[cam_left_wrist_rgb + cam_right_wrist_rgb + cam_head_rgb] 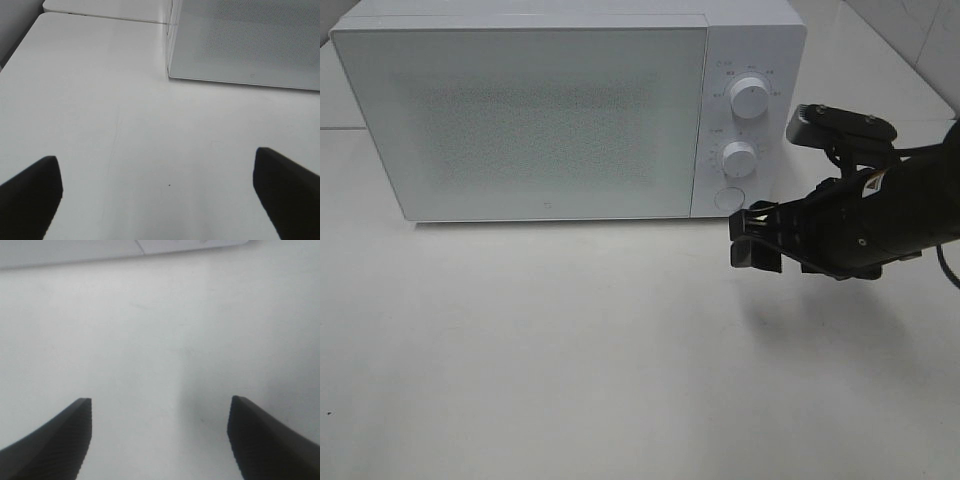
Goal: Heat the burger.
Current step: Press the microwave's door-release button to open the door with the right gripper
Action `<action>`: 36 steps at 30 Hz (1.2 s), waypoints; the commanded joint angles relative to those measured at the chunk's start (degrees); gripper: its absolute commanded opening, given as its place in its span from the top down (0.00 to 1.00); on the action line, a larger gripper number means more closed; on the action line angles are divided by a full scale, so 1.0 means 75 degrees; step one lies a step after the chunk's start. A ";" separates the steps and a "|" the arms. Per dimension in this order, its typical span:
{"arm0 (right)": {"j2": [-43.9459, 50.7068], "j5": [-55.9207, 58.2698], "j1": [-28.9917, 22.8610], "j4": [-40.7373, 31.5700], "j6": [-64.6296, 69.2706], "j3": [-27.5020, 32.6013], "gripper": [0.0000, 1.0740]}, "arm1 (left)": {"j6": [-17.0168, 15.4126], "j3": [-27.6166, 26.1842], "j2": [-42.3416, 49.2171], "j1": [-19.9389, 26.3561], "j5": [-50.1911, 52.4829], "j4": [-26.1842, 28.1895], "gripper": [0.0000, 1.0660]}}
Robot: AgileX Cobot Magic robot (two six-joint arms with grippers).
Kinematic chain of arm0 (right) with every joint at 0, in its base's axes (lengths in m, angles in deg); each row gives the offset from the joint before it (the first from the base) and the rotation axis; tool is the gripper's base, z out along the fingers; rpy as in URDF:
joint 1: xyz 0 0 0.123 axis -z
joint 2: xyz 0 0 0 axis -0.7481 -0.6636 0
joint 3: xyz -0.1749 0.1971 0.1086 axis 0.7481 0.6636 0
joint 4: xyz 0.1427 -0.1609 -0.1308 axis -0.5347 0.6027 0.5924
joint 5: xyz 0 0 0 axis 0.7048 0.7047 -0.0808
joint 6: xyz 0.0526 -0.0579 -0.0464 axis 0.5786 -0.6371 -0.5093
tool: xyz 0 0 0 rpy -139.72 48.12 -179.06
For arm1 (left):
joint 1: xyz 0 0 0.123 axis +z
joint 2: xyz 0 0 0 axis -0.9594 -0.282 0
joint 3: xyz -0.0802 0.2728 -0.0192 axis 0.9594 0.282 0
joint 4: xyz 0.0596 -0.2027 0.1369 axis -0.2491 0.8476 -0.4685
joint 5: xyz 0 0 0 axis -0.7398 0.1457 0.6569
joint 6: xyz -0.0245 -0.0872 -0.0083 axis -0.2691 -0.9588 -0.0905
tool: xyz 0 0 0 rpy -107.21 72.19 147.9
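I'm counting one microwave point(520, 120) sitting on one table point(570, 350) (both white). Two dials are showing on its panel, the upper knob point(750, 97) and the lower knob point(739, 156), with one round button point(728, 198) sitting under them. One dark arm point(890, 200) is reaching in, and two grippers are showing: the left gripper point(160, 192) and the right gripper point(745, 240).

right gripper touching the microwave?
Apart. Right wrist view: bare table lies between the open right gripper and the microwave.
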 commanded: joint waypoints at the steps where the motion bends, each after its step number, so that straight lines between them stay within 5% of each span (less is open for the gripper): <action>1: 0.0191 0.1490 0.0076 0.0886 -0.0649 -0.0466 0.30 | -0.0046 0.0023 0.0199 0.0000 0.0053 0.0046 0.10; 13: 0.1940 0.4736 0.0076 0.2063 -0.0596 -0.1345 0.30 | -0.0046 0.0023 0.0199 0.0000 0.0053 0.0046 0.10; 36: 0.7189 0.7135 0.0061 0.2261 -0.0535 -0.0917 0.31 | -0.0046 0.0023 0.0199 0.0000 0.0053 0.0046 0.10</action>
